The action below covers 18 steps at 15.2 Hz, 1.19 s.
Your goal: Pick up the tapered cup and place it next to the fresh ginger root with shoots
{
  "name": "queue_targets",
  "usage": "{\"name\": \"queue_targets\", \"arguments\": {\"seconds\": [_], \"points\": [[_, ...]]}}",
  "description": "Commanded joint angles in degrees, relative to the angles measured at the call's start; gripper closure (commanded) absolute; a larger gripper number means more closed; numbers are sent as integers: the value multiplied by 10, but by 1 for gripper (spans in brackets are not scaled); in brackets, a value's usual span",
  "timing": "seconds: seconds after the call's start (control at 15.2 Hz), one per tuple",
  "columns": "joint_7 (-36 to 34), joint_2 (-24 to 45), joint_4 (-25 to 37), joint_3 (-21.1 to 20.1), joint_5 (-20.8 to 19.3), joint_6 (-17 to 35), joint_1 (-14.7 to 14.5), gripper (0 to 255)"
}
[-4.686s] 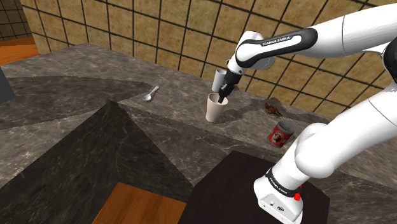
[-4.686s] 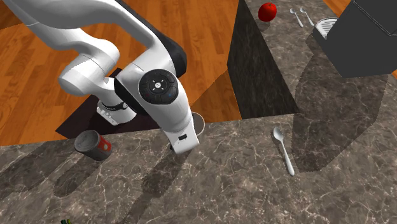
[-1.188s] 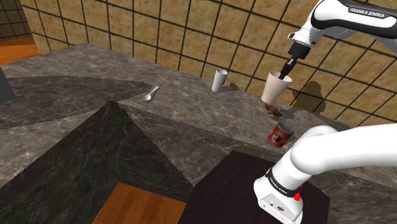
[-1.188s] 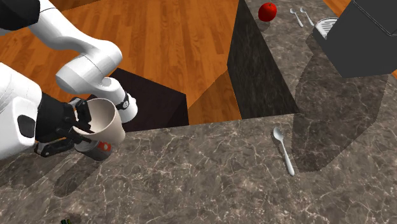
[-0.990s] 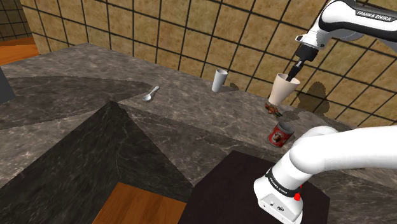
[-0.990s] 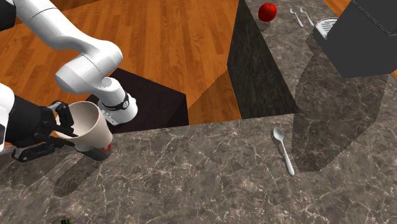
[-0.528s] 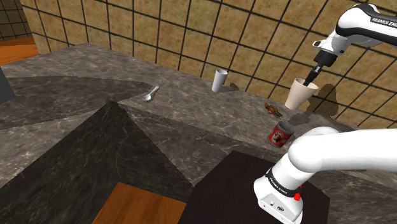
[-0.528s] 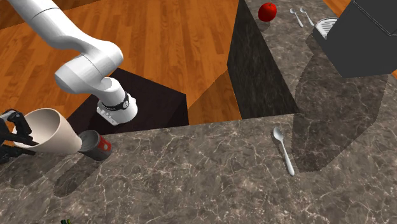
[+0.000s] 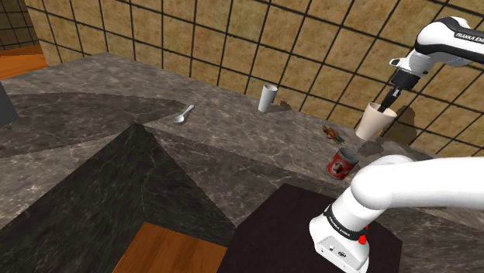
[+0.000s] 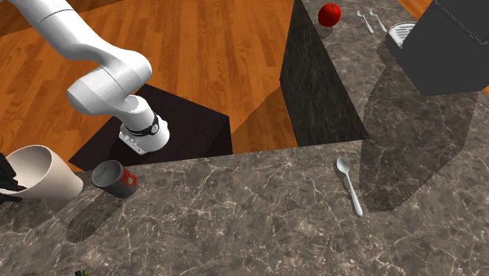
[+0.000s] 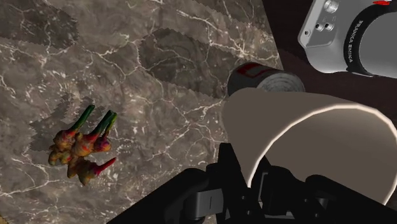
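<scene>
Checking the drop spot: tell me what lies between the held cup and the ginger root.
Bare marbled counter, as the wrist view shows; nothing sits between the cup and the ginger root.

Home kitchen. L-shaped counter of dark grey, white-veined stone (image 9: 225,147) runs along a wall of tan square tiles with dark grout (image 9: 233,39); warm orange-brown plank floor (image 10: 219,47) beyond it. On the counter: silver metal spoon (image 9: 184,115), red-labelled tin can (image 9: 341,163), small plain white cup (image 9: 267,97), knobbly brown ginger root with green shoots (image 11: 79,149), round red apple (image 10: 330,13), two more pieces of cutlery (image 10: 367,19) near the apple
</scene>
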State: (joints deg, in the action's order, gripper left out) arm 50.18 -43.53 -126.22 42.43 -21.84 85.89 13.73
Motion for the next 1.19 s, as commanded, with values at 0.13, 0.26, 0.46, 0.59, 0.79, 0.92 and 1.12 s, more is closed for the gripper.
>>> {"name": "queue_targets", "arguments": {"seconds": [0.13,0.26,0.46,0.59,0.79,0.92,1.12], "points": [[0,-5,-30,11,-10,27,4,255],[-1,-6,-45,17,-14,41,5,255],[-1,-8,-67,26,-21,62,7,255],[-2,-8,-81,32,-26,77,9,255],[-2,-8,-101,43,-34,98,10,255],[-2,-7,-114,50,-39,113,11,255],[-2,-4,-133,62,-46,136,12,255]]}}
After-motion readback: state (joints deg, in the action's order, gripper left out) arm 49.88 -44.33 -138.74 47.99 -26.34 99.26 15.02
